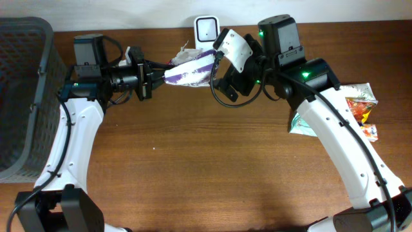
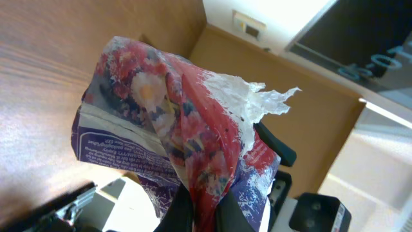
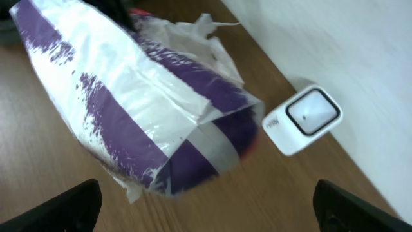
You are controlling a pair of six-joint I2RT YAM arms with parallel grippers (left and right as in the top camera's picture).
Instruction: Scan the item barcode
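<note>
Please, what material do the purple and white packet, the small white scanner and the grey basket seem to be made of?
Packet: thin plastic film, glossy, judging by its crinkles and sheen.
Scanner: probably hard white plastic, smooth, with rounded corners.
Basket: likely moulded grey plastic, matt, with a lattice wall.

A dark grey mesh basket [image 1: 26, 103] stands at the left edge of the brown wooden table [image 1: 206, 174]. Well apart from it, near the right edge, a red and yellow snack packet [image 1: 360, 106] lies beside a silvery green packet [image 1: 300, 124], which is partly hidden.
</note>
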